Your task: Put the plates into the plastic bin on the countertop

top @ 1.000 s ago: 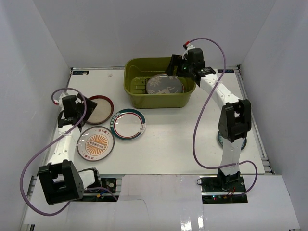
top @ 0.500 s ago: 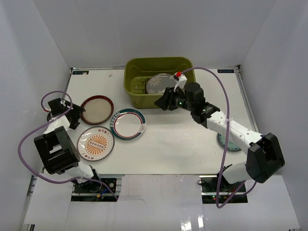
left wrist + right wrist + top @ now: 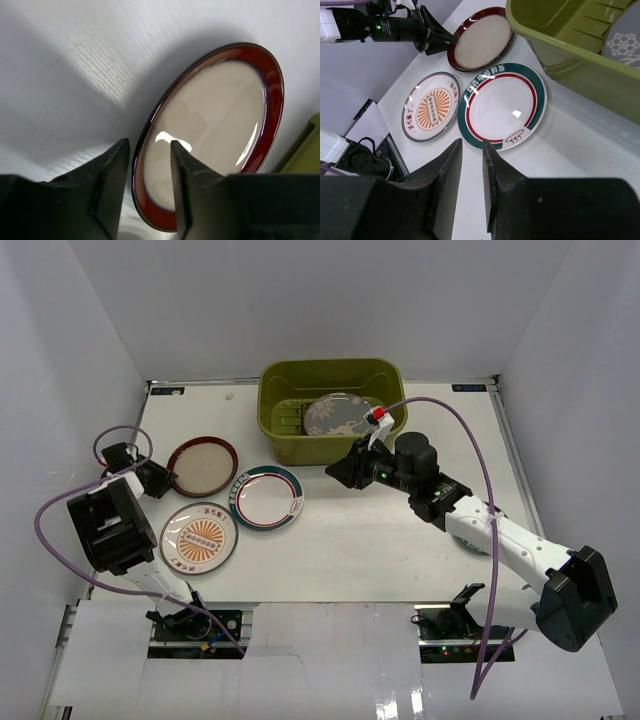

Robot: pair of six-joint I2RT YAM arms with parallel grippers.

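Countertop (image 3: 400, 545): white and flat, with white walls on three sides. The left gripper is low over it, the right one well above it.

Plastic bin (image 3: 330, 448): an olive-green tub at the far edge of the countertop, near centre. One grey plate (image 3: 340, 415) with a pale snowflake pattern lies inside, toward the right half, on the slotted bottom.

Right arm: stretched from its base leftward across the counter.

Three plates sit outside the bin on the left part of the countertop.
- The teal-rimmed white plate (image 3: 267, 497) lies flat just in front of the bin's near-left corner.
- The orange-sunburst plate (image 3: 199, 537) lies flat, nearer the arm bases and just left of the teal-rimmed one. Their rims are very close; contact cannot be told.
- The maroon-rimmed cream plate (image 3: 202, 467) is farthest back, just beside the teal-rimmed plate.

Right gripper (image 3: 471, 147): above bare counter in front of the bin's near wall, just right of the teal-rimmed plate. The jaws are narrow, a thin slit shows counter between them, and nothing is held.

Left gripper (image 3: 149, 150): at the left rim of the maroon-rimmed plate. One finger is outside the rim and the other over the cream face, so the dark edge runs between them. The gap is middling. Whether the fingers press the rim cannot be told.
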